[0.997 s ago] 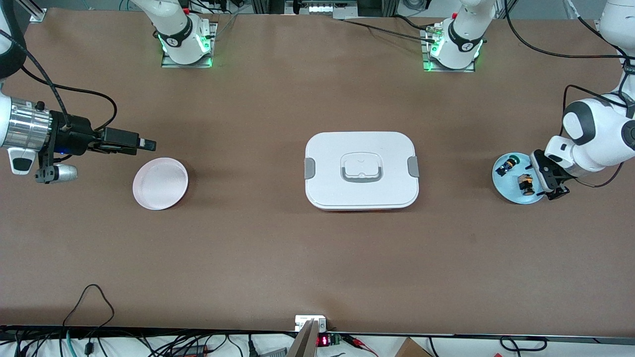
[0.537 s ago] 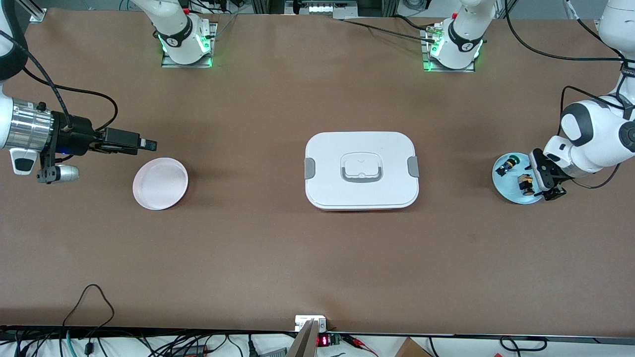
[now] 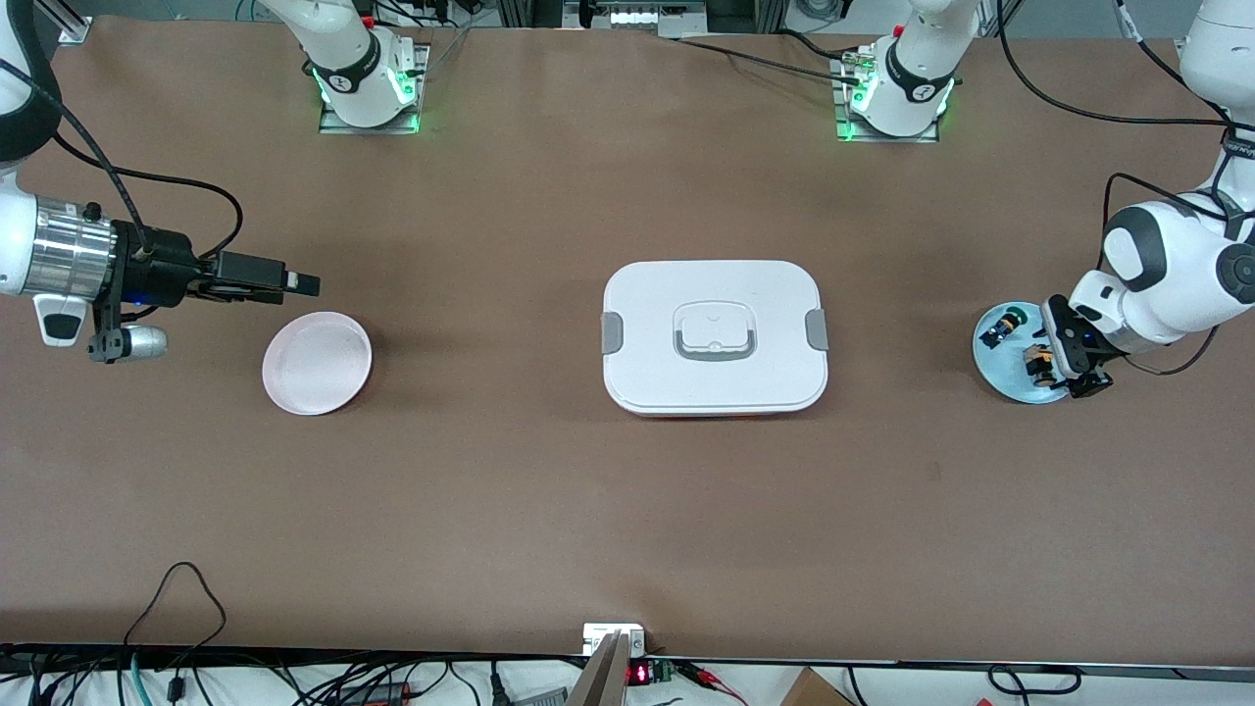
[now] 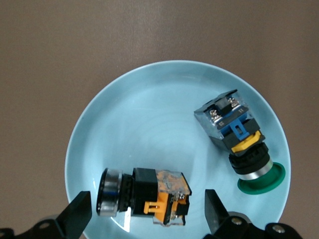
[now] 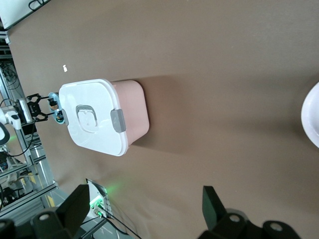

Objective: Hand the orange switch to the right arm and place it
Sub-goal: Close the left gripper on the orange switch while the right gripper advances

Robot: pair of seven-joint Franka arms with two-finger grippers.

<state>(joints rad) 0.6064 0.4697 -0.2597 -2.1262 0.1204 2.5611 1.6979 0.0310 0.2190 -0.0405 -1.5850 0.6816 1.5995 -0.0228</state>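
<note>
The orange switch (image 4: pixel 144 196) lies on its side on the light blue plate (image 4: pixel 149 114) at the left arm's end of the table; it also shows in the front view (image 3: pixel 1035 361). My left gripper (image 4: pixel 147 216) is open, one finger on each side of the switch, not touching it; in the front view it (image 3: pixel 1061 357) is low over the plate (image 3: pixel 1005 378). My right gripper (image 3: pixel 306 284) is open and empty, held in the air beside the pink plate (image 3: pixel 317 363) at the right arm's end.
A green-capped switch (image 4: pixel 239 139) lies on the same blue plate, beside the orange one. A white lidded box (image 3: pixel 715 336) with grey clasps stands in the middle of the table.
My left gripper has come lower over the blue plate and closer round the orange switch. My right gripper has shifted slightly toward the middle of the table.
</note>
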